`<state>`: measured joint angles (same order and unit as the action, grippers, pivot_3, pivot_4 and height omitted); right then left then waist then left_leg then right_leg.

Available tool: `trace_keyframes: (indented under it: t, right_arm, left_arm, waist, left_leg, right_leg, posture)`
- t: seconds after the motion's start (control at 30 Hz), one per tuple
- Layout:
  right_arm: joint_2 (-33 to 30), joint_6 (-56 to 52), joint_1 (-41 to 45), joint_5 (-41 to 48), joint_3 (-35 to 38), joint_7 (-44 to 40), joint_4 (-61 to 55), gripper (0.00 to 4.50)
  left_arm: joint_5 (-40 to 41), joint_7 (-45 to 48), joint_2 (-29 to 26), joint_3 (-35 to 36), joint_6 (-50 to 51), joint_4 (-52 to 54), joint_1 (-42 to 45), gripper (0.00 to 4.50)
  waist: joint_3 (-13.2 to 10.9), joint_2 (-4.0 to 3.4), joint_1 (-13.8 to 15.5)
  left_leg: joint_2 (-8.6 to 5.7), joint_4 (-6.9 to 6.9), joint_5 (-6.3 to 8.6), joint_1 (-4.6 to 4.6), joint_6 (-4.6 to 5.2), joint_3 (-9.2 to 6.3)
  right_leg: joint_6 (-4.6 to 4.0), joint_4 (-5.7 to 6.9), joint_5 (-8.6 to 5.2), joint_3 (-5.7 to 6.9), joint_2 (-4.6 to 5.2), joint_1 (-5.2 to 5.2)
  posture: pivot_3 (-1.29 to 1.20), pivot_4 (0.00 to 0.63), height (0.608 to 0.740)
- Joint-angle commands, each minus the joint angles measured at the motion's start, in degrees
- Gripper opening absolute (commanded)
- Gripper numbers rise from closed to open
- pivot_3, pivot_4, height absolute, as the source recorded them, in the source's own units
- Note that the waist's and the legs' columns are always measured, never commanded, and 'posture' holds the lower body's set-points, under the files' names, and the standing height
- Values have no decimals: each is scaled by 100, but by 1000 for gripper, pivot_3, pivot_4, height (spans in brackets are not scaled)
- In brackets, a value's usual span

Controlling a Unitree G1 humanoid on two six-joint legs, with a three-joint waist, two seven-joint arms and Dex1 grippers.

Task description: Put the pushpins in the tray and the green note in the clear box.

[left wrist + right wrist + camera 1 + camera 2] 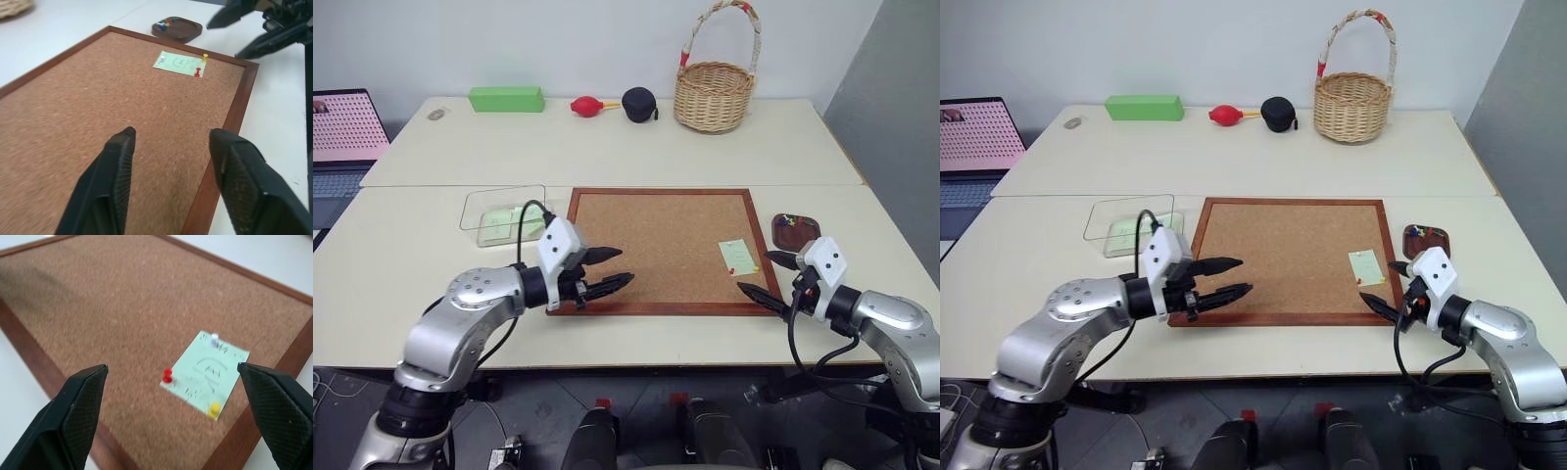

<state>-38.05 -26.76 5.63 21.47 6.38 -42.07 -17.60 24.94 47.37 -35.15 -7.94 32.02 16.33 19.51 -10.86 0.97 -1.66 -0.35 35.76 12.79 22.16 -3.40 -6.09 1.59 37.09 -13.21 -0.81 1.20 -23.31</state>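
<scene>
Black fingers of the right gripper spread wide, nothing between them; it hangs over the near right corner of the corkboard. Just past the tips lies the green note, flat on the cork at the board's right edge, held by pushpins: a red pushpin on the near-left side, a yellow pushpin at the near corner, a white pushpin at the far end. The note's long axis runs away from the robot, at a slant to the gripper's own line.

The left gripper sits over the board's near left edge, fingers apart and empty, well apart from the note.

Beyond the note, off the board's right rim, the tray already holds a few pins. The clear box lies past the left gripper, off the board's left side.

Judgement: the right arm is far nearer; the red pin sits nearest its fingertips.
</scene>
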Motion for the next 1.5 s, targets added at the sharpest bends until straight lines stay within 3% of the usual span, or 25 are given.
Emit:
trace_keyframes:
  t: [0.03, 0.07, 0.37, 0.57, 1.0, 1.03, 1.2, 1.5]
  right_arm:
    - [-12, -9, 187, -19, 39, 80, -82, 4500]
    - [-9, -26, 236, -30, 17, 93, -55, 4500]
    - [3, -104, 690, -193, -221, 116, 409, 4500]
    - [-2, -126, 1263, -523, -566, 80, 1108, 4500]
    - [413, 406, 2749, -1158, -1127, -127, 3206, 4500]
    - [419, 475, 2797, -1209, -1149, -151, 3316, 4144]
    - [450, 708, 2910, -1368, -1198, -271, 3597, 3329]
    - [479, 848, 2891, -1518, -1218, -446, 3600, 1395]
  left_arm:
    - [-411, 68, 295, -426, -356, -457, 364, 1759]
    - [-523, 51, 431, -537, -442, -657, 465, 1441]
    - [-1248, 38, 1202, -1030, -992, -2188, 1031, 7]
    - [-1641, 216, 1386, -1251, -1321, -3003, 1106, 7]
    - [-1730, 378, 1384, -1202, -1213, -2767, 858, 7]
    - [-1734, 378, 1383, -1197, -1193, -2739, 843, 0]
    - [-1746, 387, 1367, -1173, -1148, -2667, 796, 0]
    - [-1785, 405, 1371, -1163, -1125, -2647, 779, 0]
  waist:
    - [0, 1, 0]
    - [0, 2, 0]
    - [0, 2, -11]
    - [3, -1, -12]
    - [8, -2, -13]
    - [8, -2, -13]
    - [8, -3, -16]
    - [8, -3, -21]
  left_leg:
    - [0, 1, 0, 2, 0, 0]
    - [0, 1, 0, 2, 0, 0]
    - [-2, 3, 1, 1, 2, 3]
    - [-1, 3, 1, -3, 2, 4]
    - [-4, 7, 1, -9, 2, 5]
    - [-4, 6, 1, -9, 2, 7]
    - [-4, 6, 1, -10, 3, 8]
    - [-3, 7, 1, -11, 3, 8]
  right_leg:
    - [1, -1, 1, -1, 0, 0]
    - [2, -2, 1, -2, 0, 0]
    - [32, 0, 19, -5, -1, -1]
    - [32, 0, 20, -6, -2, 1]
    - [40, -1, 25, -11, 0, 8]
    - [40, -1, 25, -12, 0, 8]
    - [40, -1, 25, -13, 0, 8]
    - [40, 0, 25, -14, -1, 8]
  posture:
    - [0, 150, 740]
    - [0, 150, 740]
    - [0, 150, 740]
    - [0, 150, 740]
    - [0, 150, 740]
    - [0, 150, 740]
    - [0, 150, 740]
    - [0, 150, 740]
